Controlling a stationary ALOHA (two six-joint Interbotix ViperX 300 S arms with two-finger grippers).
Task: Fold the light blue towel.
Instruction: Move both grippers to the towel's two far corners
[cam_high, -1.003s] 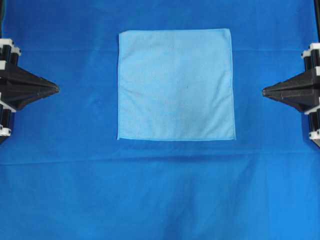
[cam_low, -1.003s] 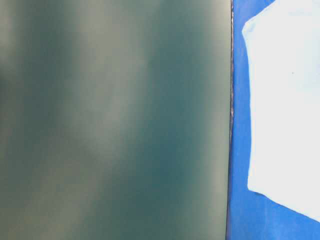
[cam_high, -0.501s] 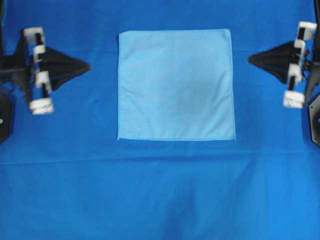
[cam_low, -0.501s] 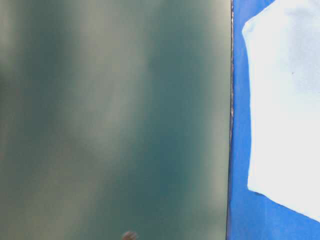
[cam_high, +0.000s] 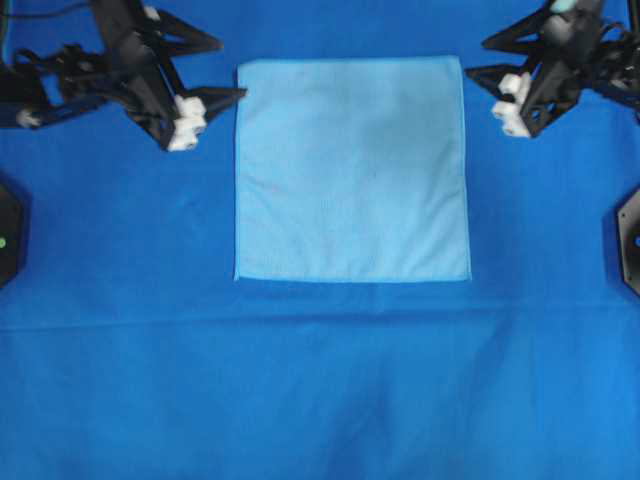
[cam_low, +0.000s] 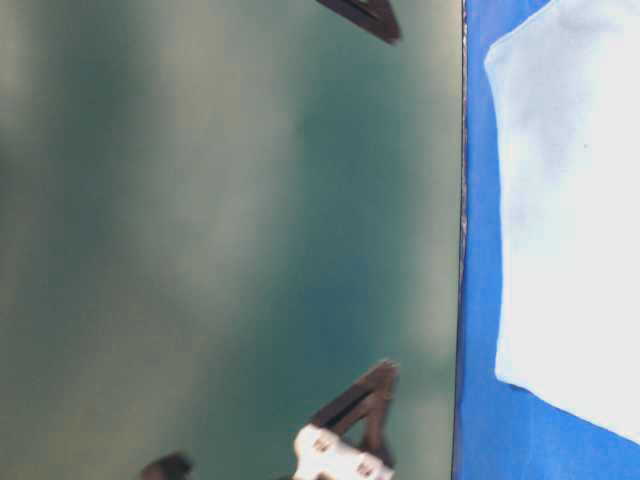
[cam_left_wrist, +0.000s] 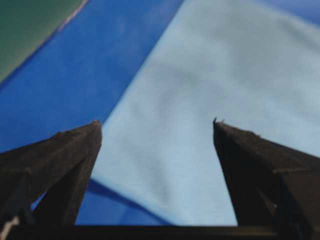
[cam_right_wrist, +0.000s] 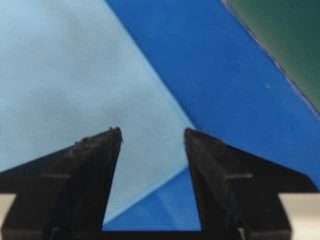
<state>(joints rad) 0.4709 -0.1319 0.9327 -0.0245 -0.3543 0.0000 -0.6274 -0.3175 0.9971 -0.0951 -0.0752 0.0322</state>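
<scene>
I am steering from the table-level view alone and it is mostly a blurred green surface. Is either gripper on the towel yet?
Observer: No. Overhead, the light blue towel lies flat and unfolded on the blue table covering, with both grippers off its upper corners.
Operator: Which one is nearer?
Observer: The left gripper; one fingertip almost meets the towel's left edge, while the right gripper sits just outside the top right corner.
Operator: Are they open?
Observer: Yes. Each wrist view shows the jaws spread with nothing between them. The left wrist view looks across a towel edge, the right wrist view onto a towel corner.
</scene>
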